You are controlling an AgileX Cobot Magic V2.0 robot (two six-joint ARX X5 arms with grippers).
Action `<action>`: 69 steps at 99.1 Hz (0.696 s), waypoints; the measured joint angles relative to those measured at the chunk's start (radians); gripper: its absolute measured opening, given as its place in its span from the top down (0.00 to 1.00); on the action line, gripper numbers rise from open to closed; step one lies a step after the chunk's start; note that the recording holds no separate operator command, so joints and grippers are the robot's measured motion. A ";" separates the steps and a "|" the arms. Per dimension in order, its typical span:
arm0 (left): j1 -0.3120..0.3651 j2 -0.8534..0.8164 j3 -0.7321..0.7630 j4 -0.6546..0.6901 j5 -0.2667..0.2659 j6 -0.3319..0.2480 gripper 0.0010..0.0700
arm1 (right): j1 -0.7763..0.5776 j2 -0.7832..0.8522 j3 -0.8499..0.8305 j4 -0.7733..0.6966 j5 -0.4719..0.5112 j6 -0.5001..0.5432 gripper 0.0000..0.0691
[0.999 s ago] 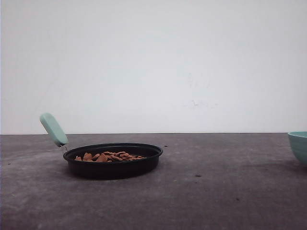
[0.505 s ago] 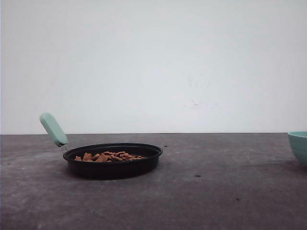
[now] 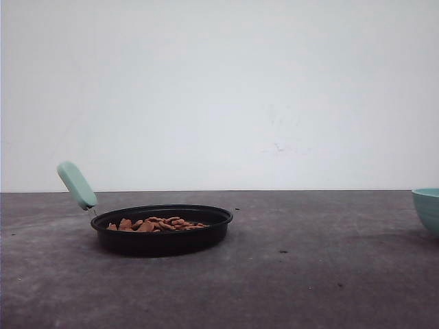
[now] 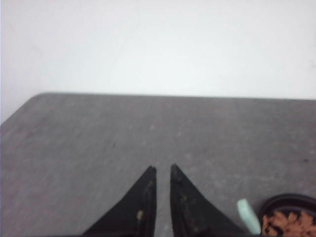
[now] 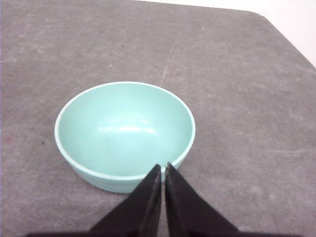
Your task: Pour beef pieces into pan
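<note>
The black pan (image 3: 162, 238) sits on the table left of centre, its pale mint handle (image 3: 77, 185) angled up to the left. The beef pieces (image 3: 156, 223) lie heaped inside it. In the left wrist view, the pan's rim (image 4: 291, 199), the beef pieces (image 4: 289, 223) and the handle (image 4: 248, 215) show at the corner, beside my left gripper (image 4: 161, 169). That gripper hangs over bare table with its jaws nearly together and nothing between them. My right gripper (image 5: 163, 166) is shut and empty, its tips over the near rim of the teal bowl (image 5: 123, 128).
The teal bowl (image 3: 428, 207) stands empty at the table's far right edge of the front view. A few dark crumbs (image 3: 282, 251) dot the grey tabletop (image 3: 295, 288) between pan and bowl. A white wall rises behind the table.
</note>
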 joint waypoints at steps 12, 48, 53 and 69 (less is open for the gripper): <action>0.050 -0.083 -0.177 0.149 0.126 0.007 0.98 | 0.000 0.000 0.000 0.000 0.000 0.000 0.99; 0.092 -0.319 -0.498 0.101 0.195 0.005 0.98 | 0.000 0.000 0.000 0.001 0.001 0.000 0.99; 0.095 -0.319 -0.517 0.094 0.190 0.004 0.98 | 0.000 0.000 0.000 0.000 0.000 0.000 0.99; 0.103 -0.319 -0.587 0.123 0.190 -0.008 0.98 | 0.000 0.000 0.000 0.000 0.000 0.000 0.99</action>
